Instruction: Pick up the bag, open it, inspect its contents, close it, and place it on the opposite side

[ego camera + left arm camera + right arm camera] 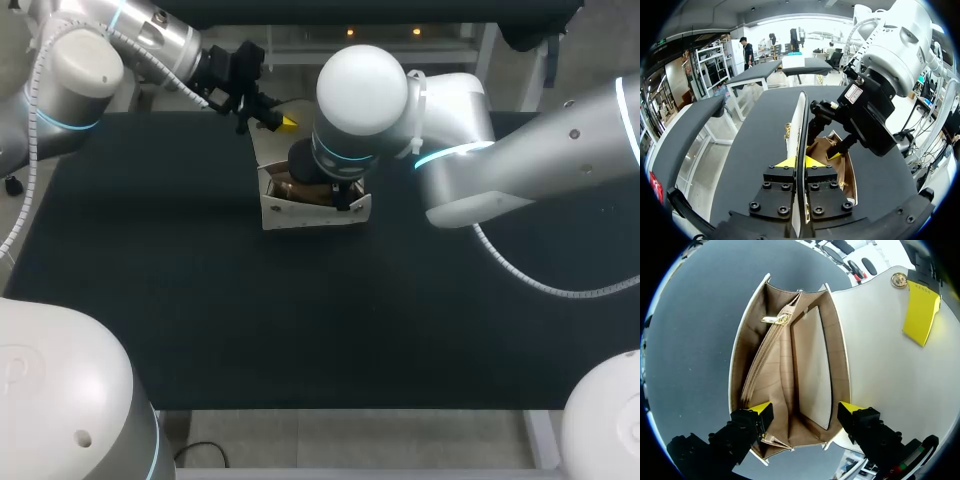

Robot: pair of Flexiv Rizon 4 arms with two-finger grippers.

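Now, my left arm comes in from the far left corner of the table (150, 250), and its gripper (800, 162) is pinched tight on the flap (798, 112), one yellow tip on each face, holding it raised on edge beside the opening. From above, that flap (270, 150) stands up at the left far side of the bag (310, 212), which sits upright on the table near the far middle. Its mouth gapes wide, showing a tan lining, a flat inner pocket and a zip with a gold pull (772, 319); a gold clasp (898, 280) sits on the flap near my left fingers. My right gripper (805, 409) hangs right over the opening, fingers spread wide, one tip at each long wall at the bag's end, with nothing clamped between them.
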